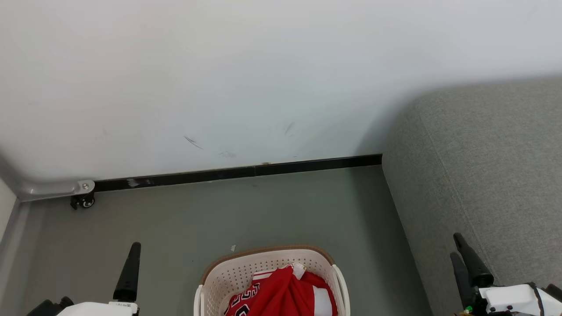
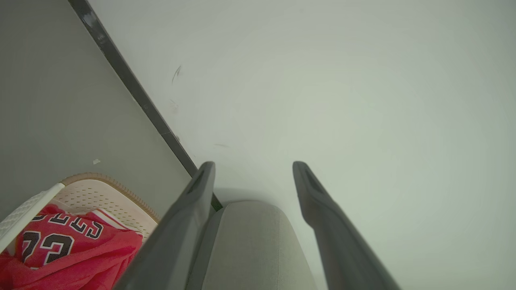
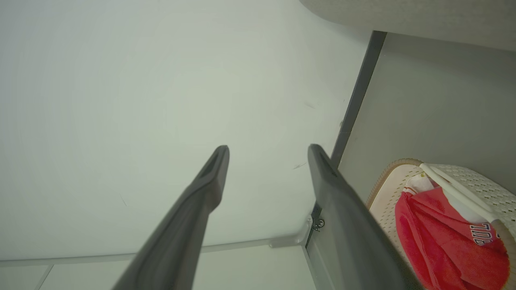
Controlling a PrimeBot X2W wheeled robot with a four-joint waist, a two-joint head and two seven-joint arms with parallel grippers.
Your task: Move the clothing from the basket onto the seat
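Cream perforated plastic marks the basket (image 1: 228, 274), the reference for every position below.

**Head view.** The clothing (image 1: 285, 294) lies bunched inside the basket, red with white panels, its lettering toward the basket's left wall. The seat (image 1: 483, 175) stands to the right of the basket. The left gripper (image 1: 133, 252) hangs left of the basket and the right gripper (image 1: 455, 246) right of it, nearer the seat. Both are apart from the cloth.

**Left wrist view.** The fingers (image 2: 189, 209) stand spread with nothing between them: released. The basket lies off to one side of them, not beneath.

**Right wrist view.** These fingers (image 3: 209, 177) are likewise spread and empty, and the basket sits beside them.

**Procedure (judged).** The step in hand appears to be the first reach.
1. Centre one gripper above the basket.
2. Descend inside the rim with the jaws spread.
3. Pinch a raised fold, not a flat panel.
4. Lift until the trailing cloth clears the rim, then travel right to the seat.

A low lift may drag the basket.
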